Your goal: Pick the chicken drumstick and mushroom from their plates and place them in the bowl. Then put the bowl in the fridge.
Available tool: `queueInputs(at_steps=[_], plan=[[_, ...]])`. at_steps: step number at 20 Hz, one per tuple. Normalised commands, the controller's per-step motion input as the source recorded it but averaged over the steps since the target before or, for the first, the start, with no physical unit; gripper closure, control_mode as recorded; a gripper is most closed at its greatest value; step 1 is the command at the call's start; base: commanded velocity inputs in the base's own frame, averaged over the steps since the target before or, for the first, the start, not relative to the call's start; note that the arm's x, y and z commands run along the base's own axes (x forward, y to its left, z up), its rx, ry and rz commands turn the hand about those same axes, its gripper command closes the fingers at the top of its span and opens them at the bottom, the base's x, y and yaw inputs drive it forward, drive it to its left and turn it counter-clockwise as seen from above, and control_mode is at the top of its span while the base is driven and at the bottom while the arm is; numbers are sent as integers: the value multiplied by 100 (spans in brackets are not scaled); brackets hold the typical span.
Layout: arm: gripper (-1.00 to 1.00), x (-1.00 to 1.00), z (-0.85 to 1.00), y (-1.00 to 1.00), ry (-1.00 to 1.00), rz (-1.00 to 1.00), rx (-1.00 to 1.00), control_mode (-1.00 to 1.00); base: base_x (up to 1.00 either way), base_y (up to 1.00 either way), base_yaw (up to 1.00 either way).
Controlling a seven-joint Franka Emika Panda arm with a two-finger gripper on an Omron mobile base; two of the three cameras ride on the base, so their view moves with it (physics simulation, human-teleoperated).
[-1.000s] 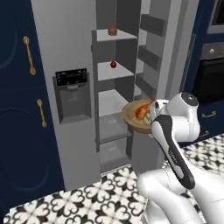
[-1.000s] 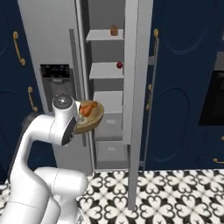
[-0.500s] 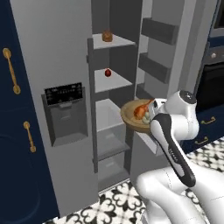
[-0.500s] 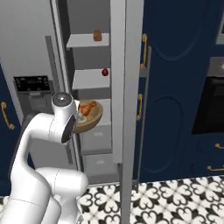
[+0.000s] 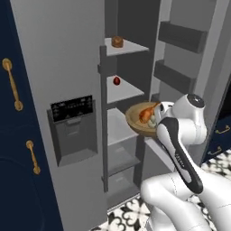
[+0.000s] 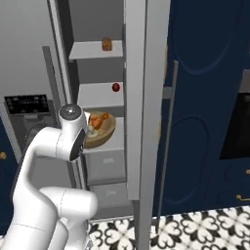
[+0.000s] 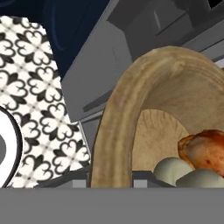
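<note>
wooden bowl (image 5: 137,122) clamped in pincer (image 5: 159,121), holding drumstick (image 5: 146,113), before open fridge (image 5: 117,92).

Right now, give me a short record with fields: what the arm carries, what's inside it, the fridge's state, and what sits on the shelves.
carried: round light-brown wooden bowl, held at its rim by the shut gripper
contents: glossy orange-brown chicken drumstick and pale beige mushroom
bowl position: in the air, at the open front of the fridge, level with the third shelf down
fridge: tall grey stainless-steel fridge, right door open
upper shelf: small round brown item
second shelf: small red item
</note>
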Motion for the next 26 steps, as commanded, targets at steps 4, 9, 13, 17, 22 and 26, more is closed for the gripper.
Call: queueInputs(at_steps=[4, 9, 13, 17, 22, 26], plan=[[100, 0, 0, 0, 0, 0, 0, 100, 68, 24, 3], [100, 0, 0, 0, 0, 0, 0, 100, 61, 0, 0], [100, 0, 0, 0, 0, 0, 0, 100, 62, -18, 5], [100, 0, 0, 0, 0, 0, 0, 100, 45, -27, 3], [100, 0, 0, 0, 0, 0, 0, 100, 33, -2, 0], [100, 0, 0, 0, 0, 0, 0, 100, 42, 0, 0]])
